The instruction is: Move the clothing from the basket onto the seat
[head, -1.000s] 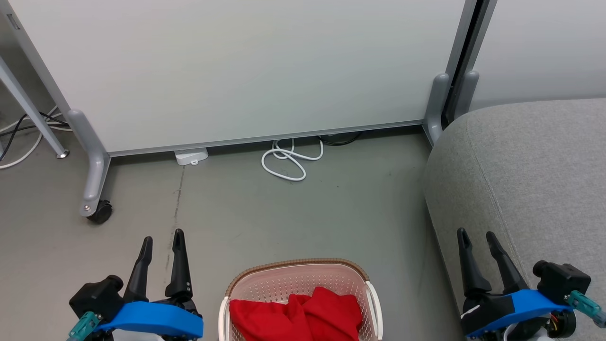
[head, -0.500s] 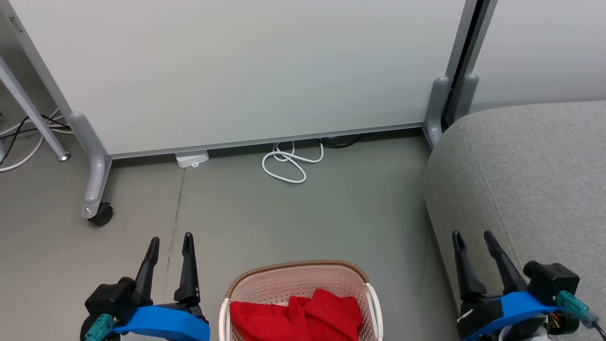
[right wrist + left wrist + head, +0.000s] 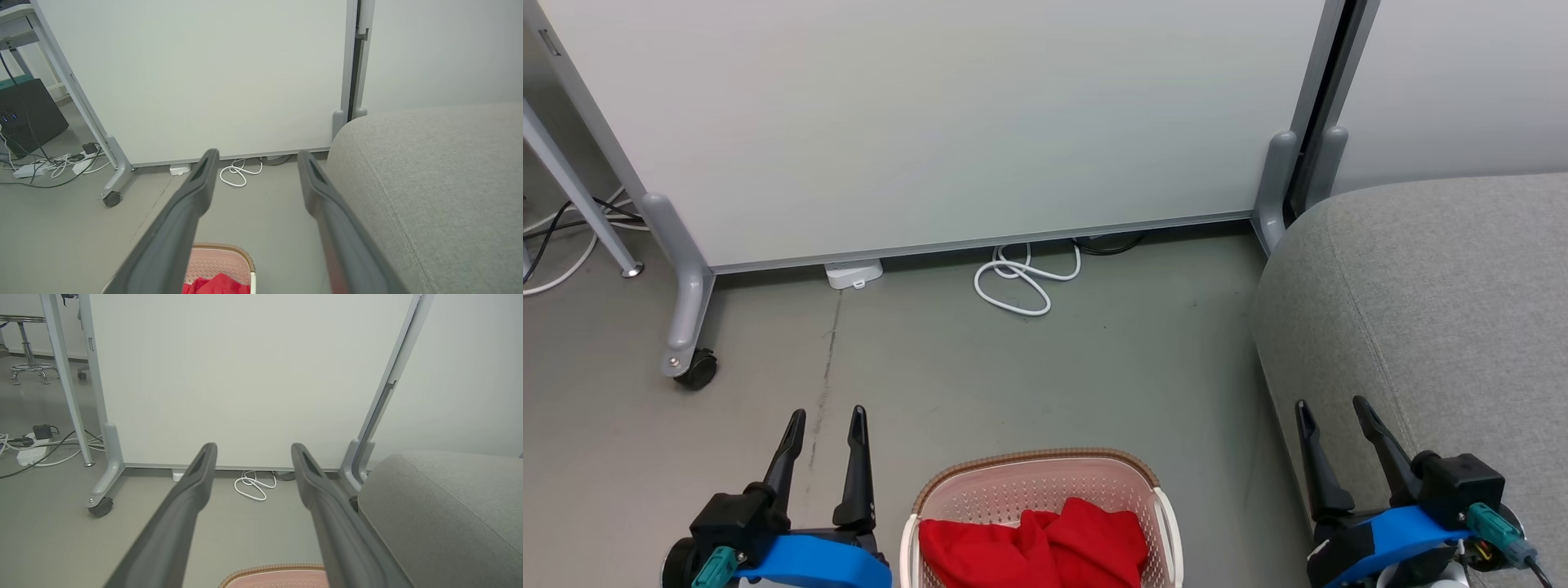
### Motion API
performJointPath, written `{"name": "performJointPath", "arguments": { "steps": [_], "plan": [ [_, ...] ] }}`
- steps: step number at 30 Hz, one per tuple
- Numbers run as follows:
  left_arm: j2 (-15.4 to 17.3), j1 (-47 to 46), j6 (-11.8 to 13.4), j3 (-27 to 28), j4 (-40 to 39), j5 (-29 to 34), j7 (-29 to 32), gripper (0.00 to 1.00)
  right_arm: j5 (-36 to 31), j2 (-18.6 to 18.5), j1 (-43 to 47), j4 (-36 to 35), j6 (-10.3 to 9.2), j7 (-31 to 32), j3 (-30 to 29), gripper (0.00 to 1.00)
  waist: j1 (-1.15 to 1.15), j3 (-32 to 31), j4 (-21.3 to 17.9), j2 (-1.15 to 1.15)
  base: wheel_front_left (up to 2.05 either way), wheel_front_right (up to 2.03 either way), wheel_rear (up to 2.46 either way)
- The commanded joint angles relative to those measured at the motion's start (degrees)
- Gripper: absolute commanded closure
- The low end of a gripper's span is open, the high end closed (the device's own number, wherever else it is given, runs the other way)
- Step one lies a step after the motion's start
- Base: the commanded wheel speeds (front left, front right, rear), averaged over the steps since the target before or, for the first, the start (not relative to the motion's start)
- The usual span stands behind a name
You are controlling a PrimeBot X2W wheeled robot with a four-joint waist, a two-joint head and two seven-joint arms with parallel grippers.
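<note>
Clothing: we see the red clothing (image 3: 1045, 543) bunched inside the basket (image 3: 1037, 454).
Basket: it stands on the grey floor (image 3: 980, 367) between our two arms, at the bottom middle of the head view.
Seat: the grey seat (image 3: 1437, 286) lies on our right, near the basket but apart from it.
Left gripper: our left gripper (image 3: 827, 412) hovers over the floor just left of the basket, fingers apart and empty.
Right gripper: our right gripper (image 3: 1330, 403) hovers at the seat's front edge, fingers apart and empty.
Background: a white partition (image 3: 931, 122) stands beyond, a white cable (image 3: 1021, 282) coiled at its foot.

red clothing (image 3: 1045, 543), pink basket (image 3: 1013, 488), grey seat (image 3: 1445, 294)
</note>
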Motion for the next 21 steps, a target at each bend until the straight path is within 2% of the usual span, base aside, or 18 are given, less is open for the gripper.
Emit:
{"name": "performJointPath", "arguments": {
  "steps": [1, 14, 21],
  "plan": [
    [0.1, 0.2, -0.2, 0.1, -0.1, 0.8, -0.4, 0.00, -0.9, -0.4, 0.2, -0.3, 0.12, -0.5, 0.1, 0.00, 0.00, 0.0, 0.0, 0.00, 0.00, 0.00, 0.00],
    [0.0, 0.1, -0.3, 0.2, 0.2, 3.8, -1.7, 0.00, -5.6, -0.4, -0.2, 0.3, 0.14, -1.9, 0.0, 0.00, 0.00, 0.3, 0.0, 0.00, 0.00, 0.00, 0.00],
    [-0.1, -0.1, -0.3, 0.4, 0.3, 3.5, -1.7, 0.00, -5.0, -0.4, -0.4, 0.7, 0.14, -2.1, 0.1, 0.00, 0.00, 0.3, 0.0, 0.00, 0.00, 0.00, 0.00]
  ]
}}
